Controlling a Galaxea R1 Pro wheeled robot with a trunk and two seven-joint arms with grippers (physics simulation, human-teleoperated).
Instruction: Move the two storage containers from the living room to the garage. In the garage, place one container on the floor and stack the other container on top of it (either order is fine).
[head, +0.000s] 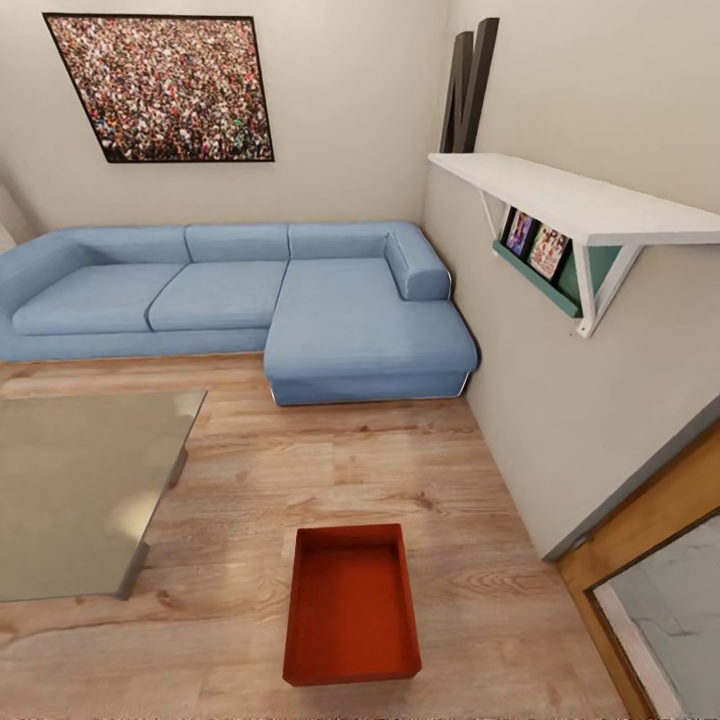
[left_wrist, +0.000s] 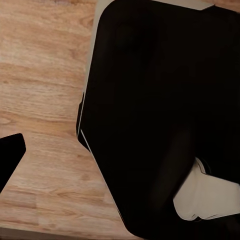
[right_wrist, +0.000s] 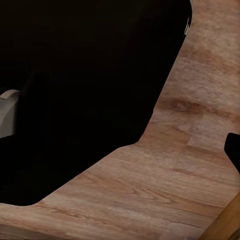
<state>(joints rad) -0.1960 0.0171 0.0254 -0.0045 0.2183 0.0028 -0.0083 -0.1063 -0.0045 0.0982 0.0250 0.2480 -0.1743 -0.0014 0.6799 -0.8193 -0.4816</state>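
Red-orange rectangular storage container (head: 352, 603) lower centre on light wood-plank floor (head: 300, 470), below blue corner sofa (head: 250, 300); claw states: cannot tell.

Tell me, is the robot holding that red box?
No. The box sits alone on the wood floor, with no tool touching it. Whether the tools are open cannot be told.

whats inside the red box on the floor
Nothing: the storage container sits open on the wood-plank floor, and its flat red bottom shows bare. The strip just behind its near wall is hidden.
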